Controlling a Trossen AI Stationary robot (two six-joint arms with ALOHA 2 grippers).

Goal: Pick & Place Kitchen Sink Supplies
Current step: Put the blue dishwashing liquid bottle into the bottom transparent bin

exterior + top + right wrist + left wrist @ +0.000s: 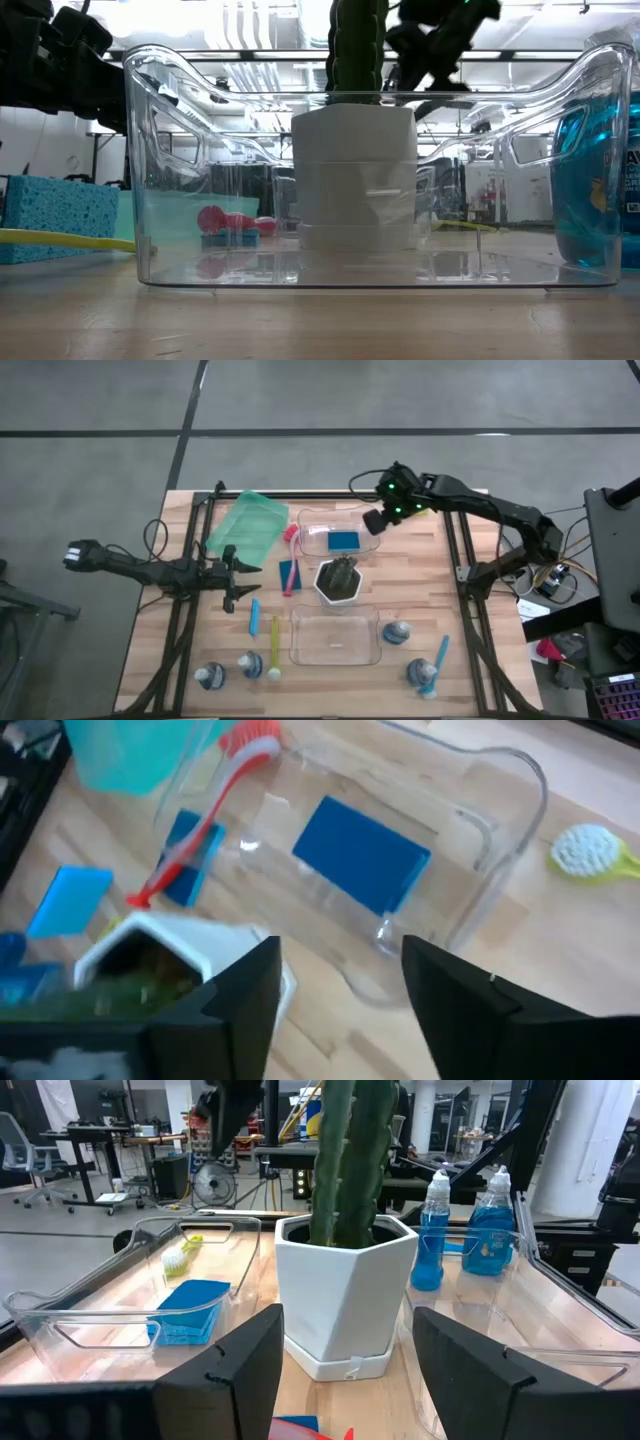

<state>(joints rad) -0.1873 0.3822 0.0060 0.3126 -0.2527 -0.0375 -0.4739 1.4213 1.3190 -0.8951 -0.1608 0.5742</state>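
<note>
- Nearest the camera in the right wrist view, the right gripper [340, 1005] shows its two dark fingers spread apart with nothing between them; it hangs above the far clear bin [340, 532], on that bin's right side.
- A blue sponge [362, 854] lies flat on the floor of that bin, apart from the jaws, so it appears to be placed already; the step in hand looks like drawing clear and going for the next item.
- To do that well, I would raise the gripper straight up before travelling, since the bin's curved wall and the white hexagonal pot [340, 581] with its tall plant stand close below.
- The left gripper [232, 572] waits low over the worktop [480, 660] to the left of the pot, jaws open and empty.
- Still loose: a second blue sponge [285, 574] with a pink brush [291, 560] lying across it, a third blue sponge [254, 616] and a yellow brush [276, 648] left of the near clear bin [336, 635], which looks empty, and a green-handled brush [592, 854] just outside the far bin.
- Small bottles [396, 631] of blue liquid stand along the near edge, upright; they look rigid and slippery, so a grip around the body suits them.
- The sponges look soft and flat; a light pinch across the short edges should do.
</note>
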